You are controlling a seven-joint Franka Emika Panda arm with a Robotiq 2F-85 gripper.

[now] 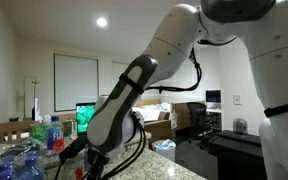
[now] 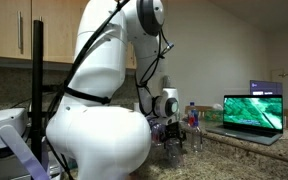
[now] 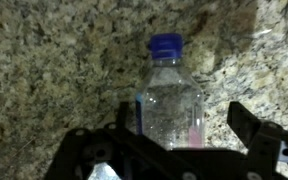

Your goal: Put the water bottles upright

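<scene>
Wrist view shows us the pincer (image 3: pixel 176 125) spread wide, holding nothing. One of the water bottles (image 3: pixel 170 90), clear with a blue cap (image 3: pixel 164 45), lies between its fingers (image 3: pixel 246 128) on the speckled granite surface (image 3: pixel 54 60), with the cap pointing away from the pincer. One finger stands clear of the bottle. The other sits just beside its wall, and we cannot tell whether it touches. Bare granite runs beyond the cap and out to both sides of the bottle, so there is open room around it in this view. In an exterior view the laptop (image 2: pixel 254 110) stands open with a green screen on a raised ledge above that surface. A few bottles (image 2: pixel 191 120) are gathered just beside it on the arm's side, and the arm's end hangs low over that group. The front edge of the ledge (image 2: pixel 246 150) runs close below the laptop. In an exterior view, more bottles (image 1: pixel 22 158) are clustered nearer the camera than the laptop, some upright with red and blue bands, others too blurred for us to tell how they lie. On the laptop's other side, the ledge ends at a rounded corner (image 1: pixel 166 148).
</scene>
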